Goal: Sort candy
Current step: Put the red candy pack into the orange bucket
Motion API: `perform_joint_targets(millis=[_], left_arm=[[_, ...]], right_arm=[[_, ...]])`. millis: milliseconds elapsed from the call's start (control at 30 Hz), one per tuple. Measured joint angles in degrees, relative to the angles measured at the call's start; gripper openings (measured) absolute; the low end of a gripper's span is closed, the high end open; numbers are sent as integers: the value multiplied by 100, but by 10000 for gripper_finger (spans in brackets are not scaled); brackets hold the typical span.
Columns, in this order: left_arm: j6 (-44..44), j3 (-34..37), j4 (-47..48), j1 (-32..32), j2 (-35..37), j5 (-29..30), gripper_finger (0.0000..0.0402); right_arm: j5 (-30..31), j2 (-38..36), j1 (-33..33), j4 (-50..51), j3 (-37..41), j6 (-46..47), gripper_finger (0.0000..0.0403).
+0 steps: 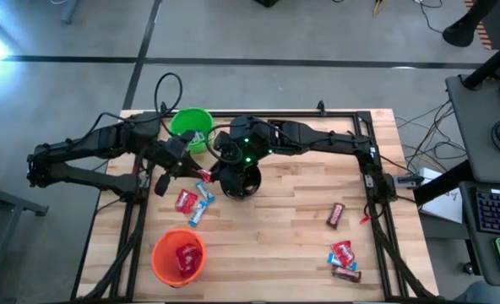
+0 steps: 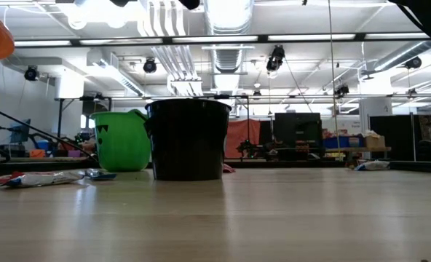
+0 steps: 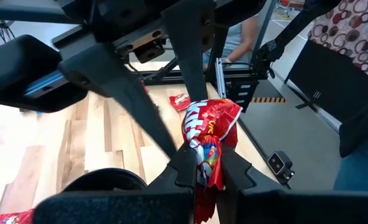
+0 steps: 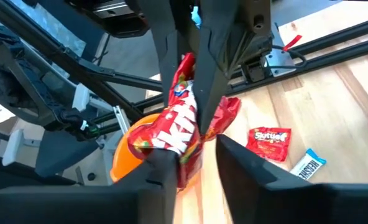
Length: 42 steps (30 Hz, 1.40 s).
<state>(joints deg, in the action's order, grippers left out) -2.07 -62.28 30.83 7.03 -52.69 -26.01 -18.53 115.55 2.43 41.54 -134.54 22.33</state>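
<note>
A red-wrapped candy bar (image 3: 210, 127) hangs in the air between my two grippers, which meet left of the black cup (image 1: 241, 182) and in front of the green cup (image 1: 191, 125). My left gripper (image 3: 204, 165), reaching in from the table's left, is shut on it. My right gripper (image 4: 197, 165), reaching in from the right, is open, with a finger on each side of the bar's other end (image 4: 171, 140). Loose candy lies on the table: a red one (image 1: 185, 201) and two blue-and-white ones (image 1: 201, 208) near the cups, and several more near the right edge (image 1: 343, 257). My left gripper pinches the red bar between its two fingers at its lower half (image 3: 202, 155), the fingers lying across the wrapper. The bar is lifted clear of the table and stands out past the fingertips toward my right gripper. My right gripper has one finger (image 4: 156, 177) close against the wrapper; whether it touches, I cannot tell.
The orange cup (image 1: 179, 257) stands near the table's near-left corner with a red candy inside. A dark brown candy (image 1: 336, 215) lies right of centre. The black frame rails (image 1: 368, 181) run along the table's sides. A person (image 3: 352, 37) stands beyond the right edge.
</note>
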Motion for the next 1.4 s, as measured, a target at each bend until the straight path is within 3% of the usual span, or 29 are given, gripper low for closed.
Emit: perform_joint_targets(millis=[267, 467, 633, 767, 1000, 1067, 1400], left_arm=[[-5, 0, 64, 0, 38, 32, 0], [-38, 7, 501, 26, 144, 146, 0], [223, 7, 932, 22, 293, 142, 0], [524, 7, 1054, -21, 393, -127, 0], [1011, 7, 1057, -349, 469, -610, 0], [1073, 7, 1056, -473, 473, -622, 0], [1942, 7, 1054, -1415, 445, -659, 0]], right_arm=[[22, -15, 9, 27, 0, 49, 185], [7, -221, 9, 302, -4, 61, 218], [3, -427, 20, 707, -13, -7, 221], [364, -609, 106, 1111, -9, -55, 221], [2272, -775, 358, 2522, -10, -392, 221], [2557, -765, 449, 2870, -7, -392, 221], [2606, -765, 962, 3208, -7, -513, 221]])
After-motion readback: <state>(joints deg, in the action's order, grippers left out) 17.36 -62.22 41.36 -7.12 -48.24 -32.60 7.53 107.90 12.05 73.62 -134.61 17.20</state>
